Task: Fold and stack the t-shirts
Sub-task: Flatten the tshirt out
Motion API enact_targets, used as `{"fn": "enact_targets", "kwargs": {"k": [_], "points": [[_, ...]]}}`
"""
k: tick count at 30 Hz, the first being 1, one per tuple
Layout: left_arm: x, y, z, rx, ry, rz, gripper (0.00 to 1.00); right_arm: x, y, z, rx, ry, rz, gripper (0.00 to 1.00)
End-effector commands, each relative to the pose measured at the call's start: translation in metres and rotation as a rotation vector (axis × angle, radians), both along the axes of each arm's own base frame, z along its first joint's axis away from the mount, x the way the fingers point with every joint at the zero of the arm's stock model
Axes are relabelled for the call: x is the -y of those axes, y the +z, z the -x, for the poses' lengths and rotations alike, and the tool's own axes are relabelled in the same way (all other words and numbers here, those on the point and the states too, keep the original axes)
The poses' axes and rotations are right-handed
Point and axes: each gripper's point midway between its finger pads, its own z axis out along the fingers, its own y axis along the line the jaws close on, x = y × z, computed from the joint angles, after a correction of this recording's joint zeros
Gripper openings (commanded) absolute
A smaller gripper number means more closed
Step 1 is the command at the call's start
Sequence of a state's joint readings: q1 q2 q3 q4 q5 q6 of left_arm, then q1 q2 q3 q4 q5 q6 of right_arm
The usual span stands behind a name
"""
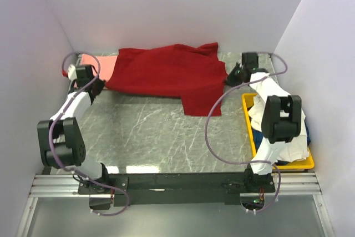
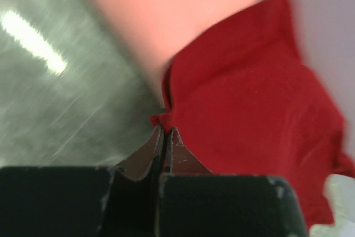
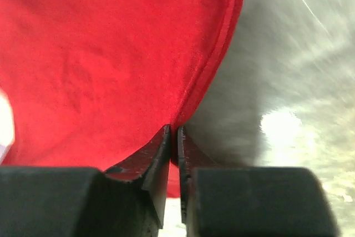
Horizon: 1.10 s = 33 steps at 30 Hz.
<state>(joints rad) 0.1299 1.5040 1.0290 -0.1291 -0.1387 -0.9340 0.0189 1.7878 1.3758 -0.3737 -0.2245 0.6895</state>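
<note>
The left gripper (image 2: 165,131) is clamped on a corner of the red shirt (image 1: 166,73); the right gripper (image 3: 173,131) pinches its shoulder edge, jaws a slit apart. That shirt spreads across the top view's upper middle, hiding part of the pink shirt (image 1: 102,62) at upper left. The right arm covers part of the white shirt (image 1: 291,149) in the tray (image 1: 248,104) at right.

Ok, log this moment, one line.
left gripper: shut on red t-shirt | right gripper: shut on same | pink t-shirt: partly under red
</note>
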Motion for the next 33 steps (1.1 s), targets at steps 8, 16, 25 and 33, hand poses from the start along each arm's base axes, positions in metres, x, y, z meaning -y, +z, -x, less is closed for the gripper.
{"fn": "enact_targets", "kwargs": {"k": [8,16,25,33], "points": [[0.006,-0.049,0.047,-0.086,0.070,0.089,0.02,0.012,-0.040,0.066,-0.063,-0.015,0.056,0.41],[0.009,-0.059,0.067,-0.077,0.056,0.079,0.06,-0.023,-0.057,0.127,-0.074,0.033,0.176,0.43],[0.003,-0.042,0.076,-0.036,0.079,0.040,0.06,-0.022,-0.099,0.148,-0.184,0.028,0.242,0.40],[0.002,-0.038,0.078,-0.033,0.078,0.025,0.06,-0.018,-0.107,0.150,-0.196,0.021,0.260,0.40]]}}
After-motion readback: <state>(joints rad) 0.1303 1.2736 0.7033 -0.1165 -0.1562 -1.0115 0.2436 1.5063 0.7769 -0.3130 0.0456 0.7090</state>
